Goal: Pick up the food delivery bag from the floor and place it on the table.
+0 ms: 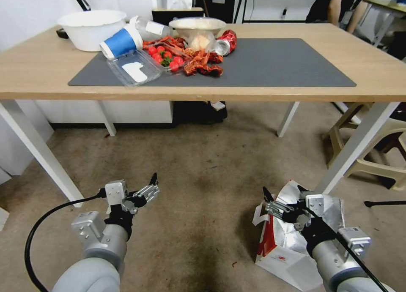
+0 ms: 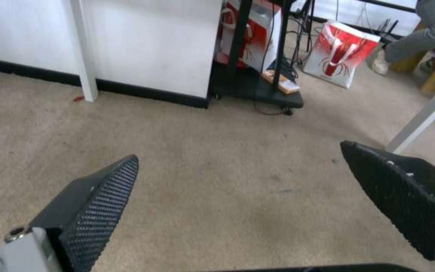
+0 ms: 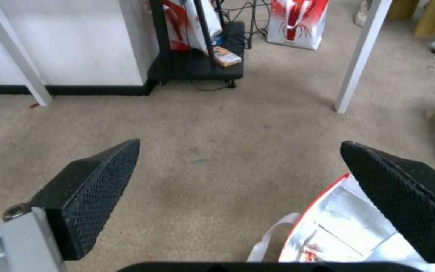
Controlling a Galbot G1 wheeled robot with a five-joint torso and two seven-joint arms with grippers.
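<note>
The food delivery bag (image 1: 282, 245) stands on the floor (image 1: 194, 173) in the lower right of the head view, its mouth gaping to show silver foil lining, just in front of a white leg of the counter (image 1: 38, 72). The right claw (image 1: 267, 197) hangs over the bag's near-left rim with its jaws spread wide and nothing between them; in the right wrist view the bag (image 3: 328, 223) sits at the lower right, one black finger (image 3: 398, 196) above its red-trimmed edge and a white handle (image 3: 270, 234) drooping beside it. The left claw (image 1: 153, 181) hovers over bare floor at the lower left of the head view, jaws likewise wide apart and empty. On the counter's dark grey mat (image 1: 270, 64) lie food containers and scraps.
</note>
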